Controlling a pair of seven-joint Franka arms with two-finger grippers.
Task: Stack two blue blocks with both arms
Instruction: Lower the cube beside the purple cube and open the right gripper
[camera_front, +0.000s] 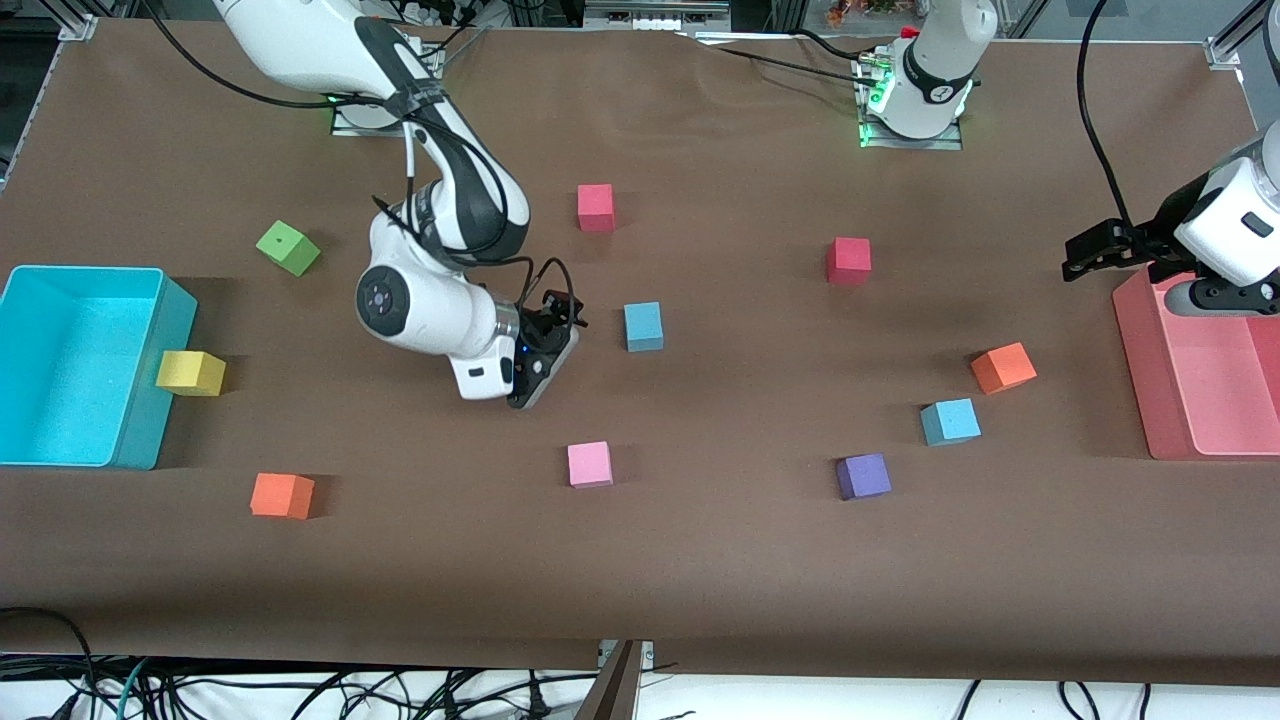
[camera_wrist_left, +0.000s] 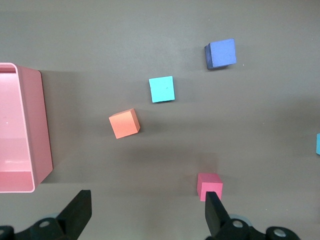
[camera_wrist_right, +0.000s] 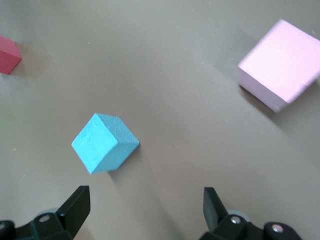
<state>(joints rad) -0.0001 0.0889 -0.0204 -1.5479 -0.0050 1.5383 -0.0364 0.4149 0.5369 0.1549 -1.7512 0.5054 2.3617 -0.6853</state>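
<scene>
One blue block (camera_front: 643, 326) lies mid-table; it shows in the right wrist view (camera_wrist_right: 104, 142) just ahead of one open finger. The other blue block (camera_front: 950, 421) lies toward the left arm's end, nearer the front camera, and shows in the left wrist view (camera_wrist_left: 161, 89). My right gripper (camera_front: 556, 312) hangs low over the table beside the first block, open and empty (camera_wrist_right: 145, 205). My left gripper (camera_front: 1080, 258) is held high by the pink bin's (camera_front: 1150, 380) edge, open and empty (camera_wrist_left: 147, 212).
Around the second blue block are an orange cube (camera_front: 1003, 367), a purple cube (camera_front: 863, 476) and a red cube (camera_front: 848, 260). A pink cube (camera_front: 589, 464) and a red cube (camera_front: 596, 207) flank the first. A turquoise bin (camera_front: 150, 400) stands at the right arm's end.
</scene>
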